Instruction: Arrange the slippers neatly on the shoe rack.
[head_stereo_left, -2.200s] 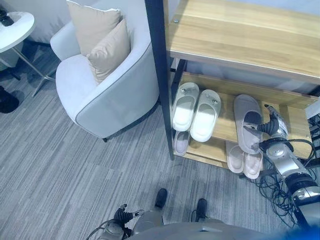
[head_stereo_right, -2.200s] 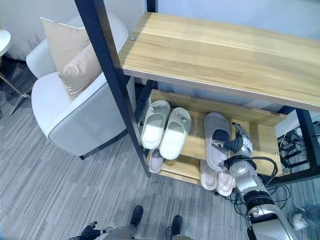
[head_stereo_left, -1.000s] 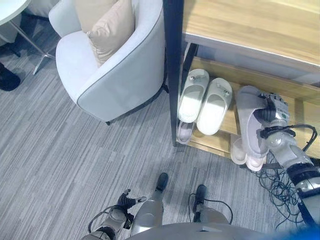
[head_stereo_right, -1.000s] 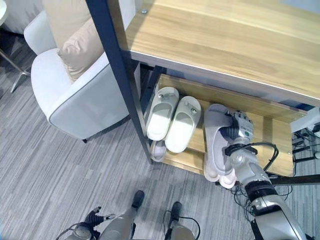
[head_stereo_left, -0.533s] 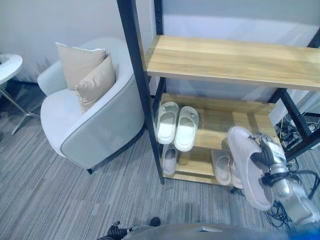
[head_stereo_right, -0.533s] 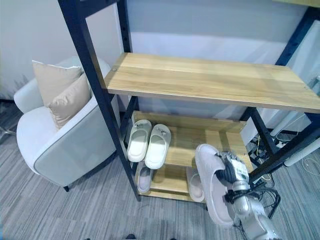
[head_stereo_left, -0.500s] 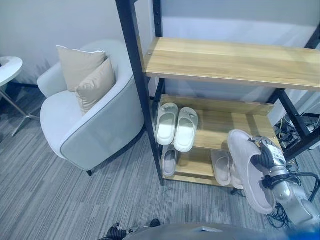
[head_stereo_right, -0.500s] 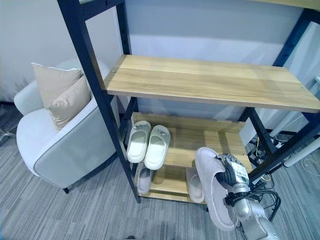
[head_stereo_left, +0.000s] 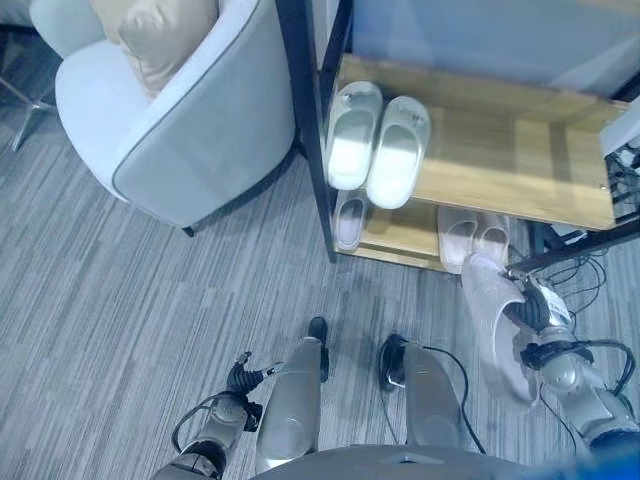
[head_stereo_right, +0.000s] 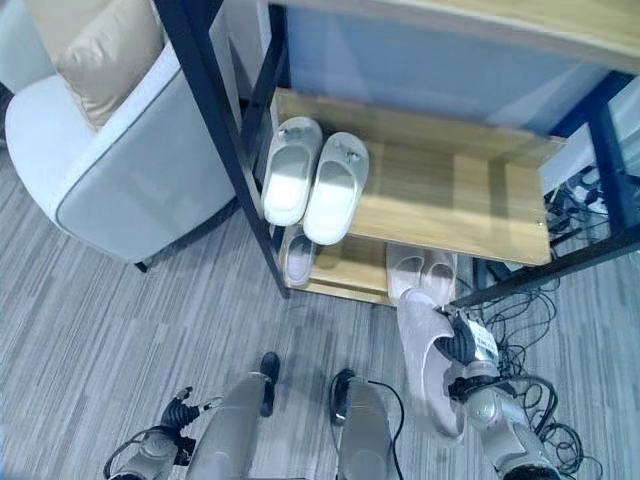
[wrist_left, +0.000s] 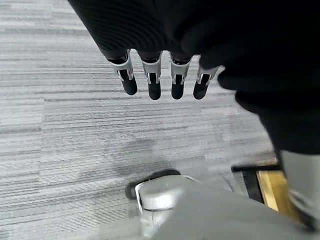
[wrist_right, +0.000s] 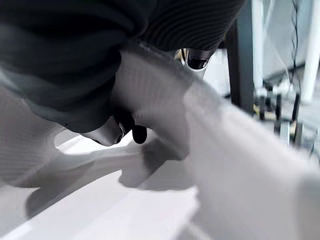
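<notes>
My right hand (head_stereo_left: 537, 318) grips the pale pink slipper (head_stereo_left: 495, 325) low over the floor, just outside the shoe rack (head_stereo_left: 303, 130). The middle shelf (head_stereo_left: 505, 165) lies bare right of the white pair (head_stereo_left: 378, 149). A dark rack leg (head_stereo_left: 560, 253) crosses between; three slippers (head_stereo_left: 472, 235) fill the bottom shelf.

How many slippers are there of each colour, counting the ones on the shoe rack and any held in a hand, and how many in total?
White slippers on the middle wooden shelf: 2
Pale pink slippers on the bottom shelf: 3
Pale pink slipper held in the right hand: 1
Total: 6
</notes>
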